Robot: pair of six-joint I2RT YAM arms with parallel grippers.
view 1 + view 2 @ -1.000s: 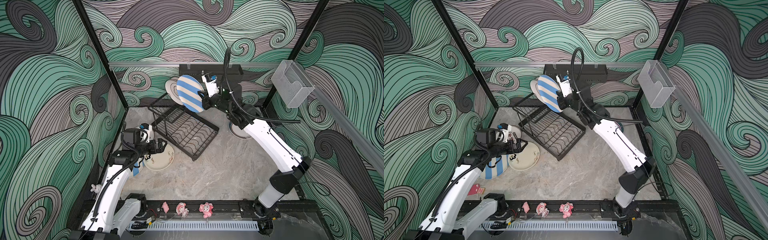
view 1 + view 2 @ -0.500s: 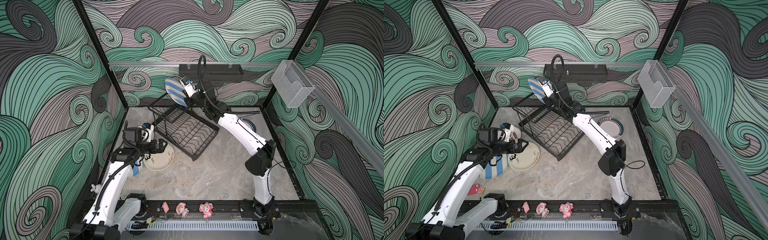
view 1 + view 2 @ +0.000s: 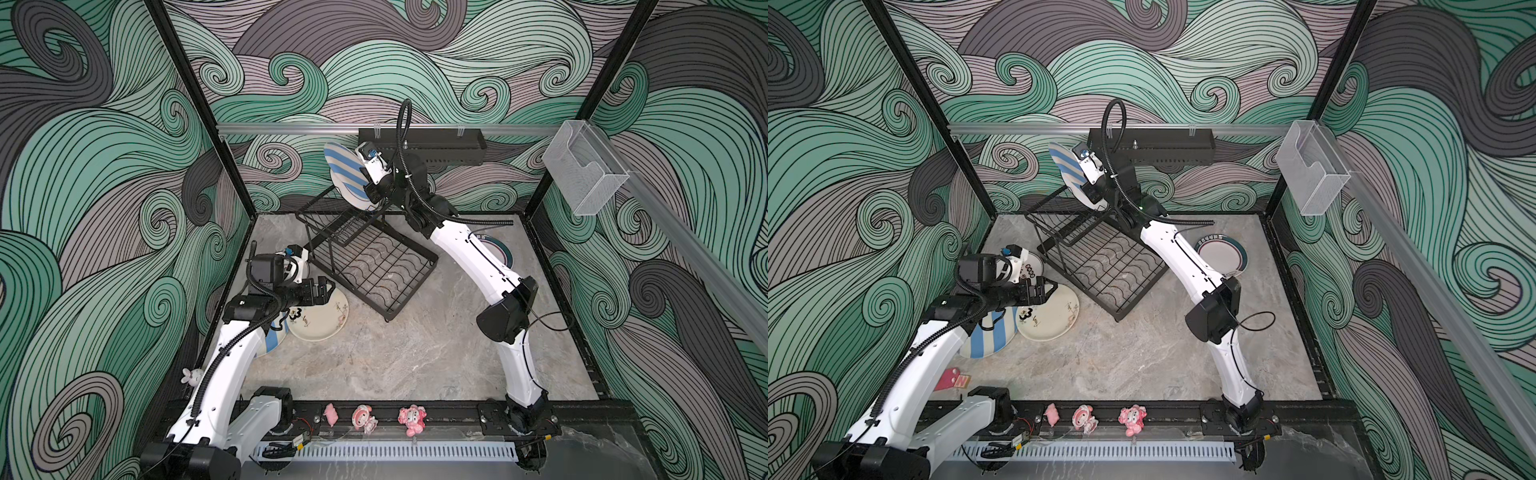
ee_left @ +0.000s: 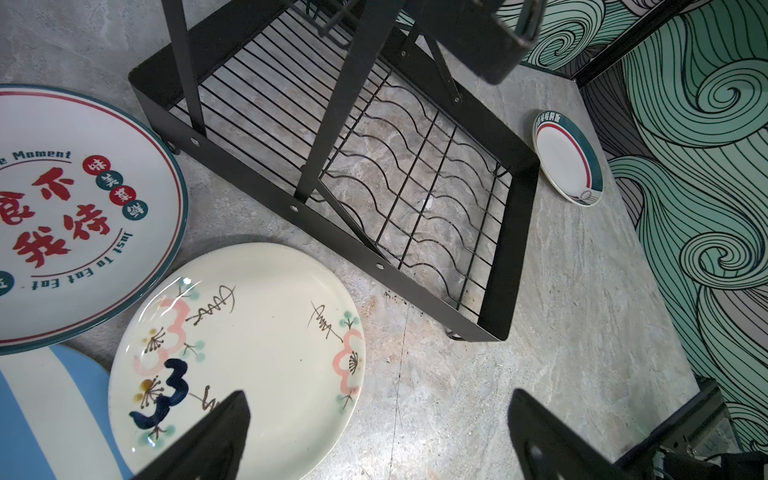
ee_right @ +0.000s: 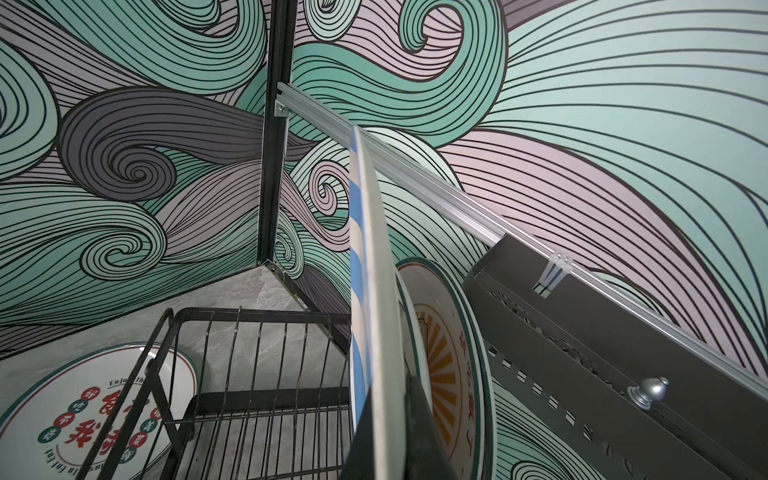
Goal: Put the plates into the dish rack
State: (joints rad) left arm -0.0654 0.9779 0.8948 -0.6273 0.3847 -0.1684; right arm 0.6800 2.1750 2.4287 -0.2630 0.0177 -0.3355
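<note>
Right fingers (image 5: 422, 440) pinch the striped plate (image 5: 376, 291) upright (sunburst plate (image 5: 446, 365) just beside them); left fingers (image 4: 216, 440) gape empty above the cream plate (image 4: 266, 332).

On the red-character plate (image 4: 62, 208), 9 o'clock of the dish rack (image 4: 336, 237) in both top views: "Moment", "Just To Eat Eat", partly hidden "Enjoy"; red Chinese characters, not sure which. cream plate (image 4: 257, 332), 7 o'clock: blue "3"-like stroke, black script unreadable. teal-rimmed plate (image 4: 567, 162), 3 o'clock: rim characters too small. pink tag (image 3: 953, 379): "N".

Our right arm stretches toward twelve o'clock, right gripper (image 5: 388, 424) clamped tight. Near eight o'clock, our left gripper (image 4: 374, 436) is spread wide, seemingly hovering low.
</note>
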